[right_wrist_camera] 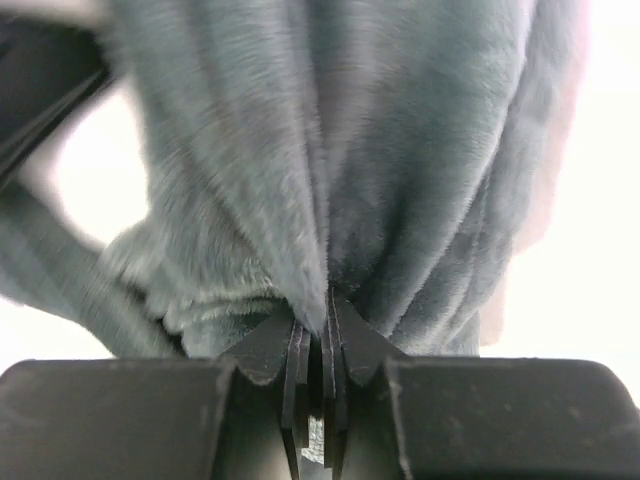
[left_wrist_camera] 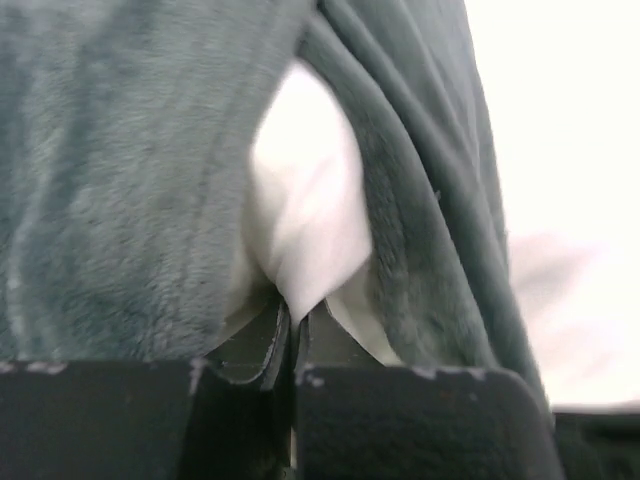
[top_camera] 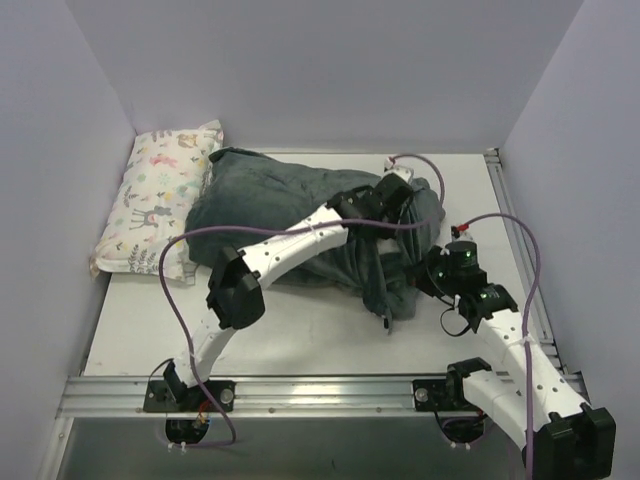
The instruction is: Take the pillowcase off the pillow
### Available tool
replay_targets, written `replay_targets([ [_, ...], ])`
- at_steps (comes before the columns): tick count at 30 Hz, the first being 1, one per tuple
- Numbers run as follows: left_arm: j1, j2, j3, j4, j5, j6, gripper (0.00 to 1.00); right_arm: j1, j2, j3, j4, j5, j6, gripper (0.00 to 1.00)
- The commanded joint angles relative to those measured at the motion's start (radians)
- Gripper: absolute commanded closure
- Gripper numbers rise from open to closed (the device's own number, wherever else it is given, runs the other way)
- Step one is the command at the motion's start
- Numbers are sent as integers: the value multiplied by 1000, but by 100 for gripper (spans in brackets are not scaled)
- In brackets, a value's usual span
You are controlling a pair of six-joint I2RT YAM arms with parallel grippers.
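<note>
While the pillowcase (top_camera: 290, 195) lies bunched on the worktop (top_camera: 300, 335), touching the right edge of the animal-print pillow (top_camera: 160, 195), we judge the task early. The pillow (left_wrist_camera: 305, 215) is almost wholly inside the grey-teal plush. Only a small white bulge shows through the opening, seen in the left wrist view. That opening sits at the end of the heap farthest from the animal-print pillow. What is left is nearly everything: the cover has to be drawn off along the whole length of the stuffing.

Left gripper (left_wrist_camera: 293, 320): jaws clenched, no gap visible, pinching a peak of the white fabric where it pokes out between the plush folds. Right gripper (right_wrist_camera: 322, 330): jaws clamped tight on a gathered pleat of the plush, which fans upward from the pinch. It grips cover only; no white is visible in the bite.

From overhead both wrists are at the heap's end away from the animal-print pillow, the right one nearer us. We take it as one arm anchoring the stuffing and the other set to peel the cover.
</note>
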Motion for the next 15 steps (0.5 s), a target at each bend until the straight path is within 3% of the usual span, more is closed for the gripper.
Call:
replay_targets([
  [1, 129, 42, 198, -46, -5, -66, 100, 56, -39, 63, -138, 18, -49, 100],
  [5, 236, 63, 359, -57, 64, -120, 100, 72, -56, 52, -172, 48, -54, 100],
  [15, 370, 1, 397, -37, 177, -179, 100, 56, -10, -100, -109, 114, -28, 100],
])
